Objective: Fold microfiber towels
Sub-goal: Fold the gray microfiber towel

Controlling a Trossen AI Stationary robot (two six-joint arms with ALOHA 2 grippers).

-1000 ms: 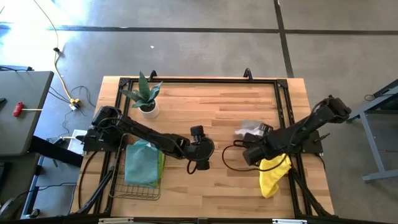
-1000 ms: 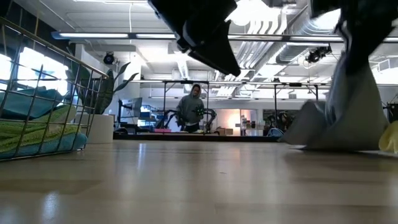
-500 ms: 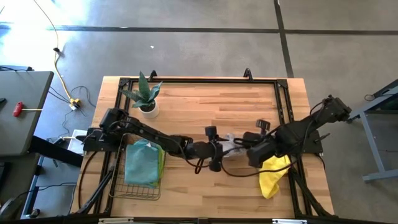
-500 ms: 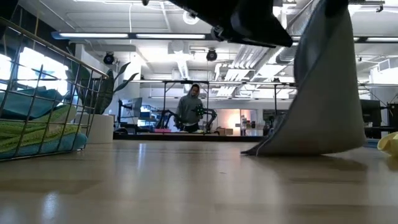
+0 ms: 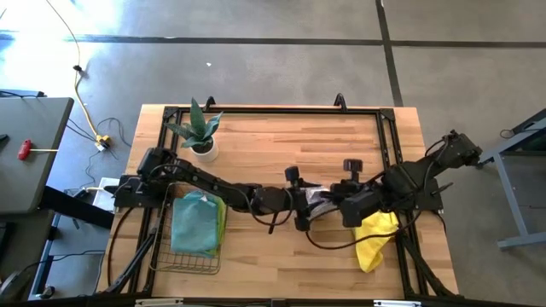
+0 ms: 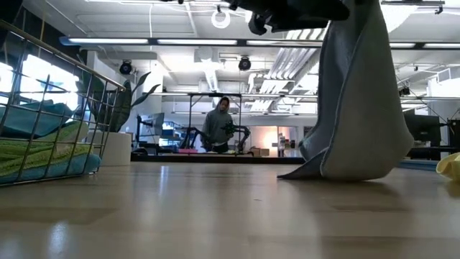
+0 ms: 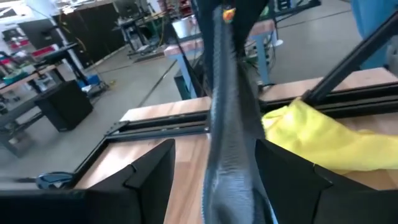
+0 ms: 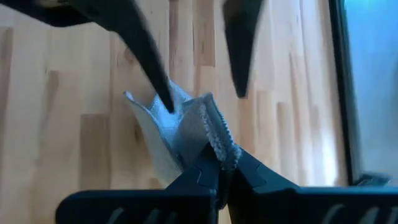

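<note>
My right gripper [image 8: 219, 163] pinched tight on top edge of pale grey microfiber towel [image 6: 357, 108]; cloth hangs at table centre-right, lower hem touching light wooden tabletop [image 5: 290, 141]. My left gripper [image 5: 300, 198] spread wide, one finger each side of hanging cloth, I think not clamping. Crumpled bright yellow towel [image 5: 374, 237] lies just beside, near right edge. Teal and lime cloths in dark wire-mesh basket [image 5: 162, 258], far left.
</note>
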